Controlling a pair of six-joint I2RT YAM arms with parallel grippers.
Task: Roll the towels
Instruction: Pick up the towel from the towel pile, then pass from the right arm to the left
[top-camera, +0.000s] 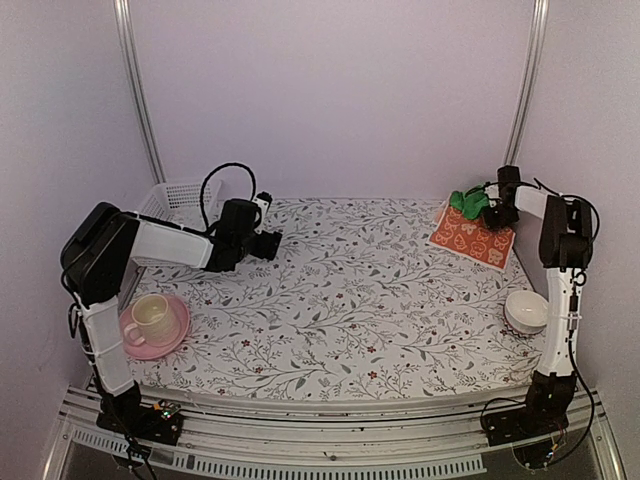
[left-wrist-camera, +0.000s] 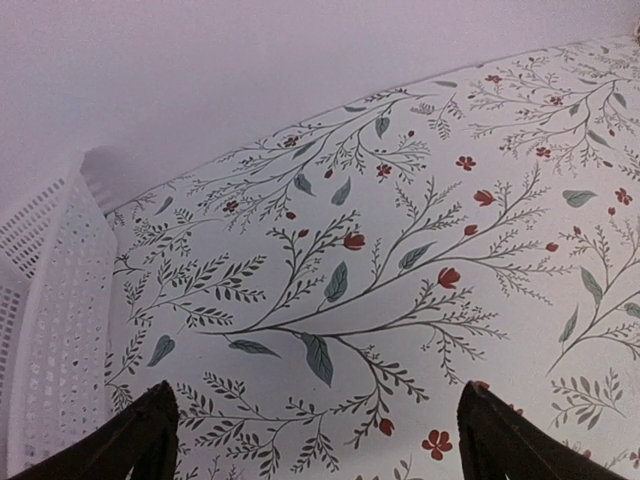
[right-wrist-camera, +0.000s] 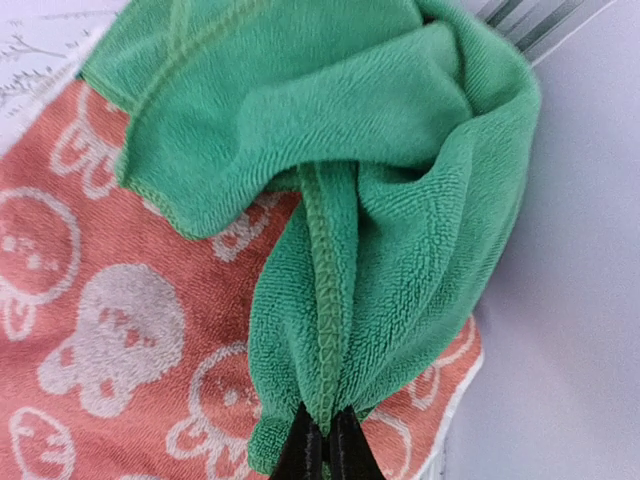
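Right jaws pinch a hem of the green towel (right-wrist-camera: 330, 150), bunched atop the orange-red towel (right-wrist-camera: 100, 300), likely to pull it clear for rolling; left jaws gape idle, well apart from both.

Top camera looks down from behind; wrist cameras sit near, the right one sharing the green towel (right-wrist-camera: 400, 150).

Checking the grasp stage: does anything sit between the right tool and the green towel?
Nothing visible does. The right tool is shut on a gathered fold of the green towel, which lies crumpled partly on top of the orange-red towel.
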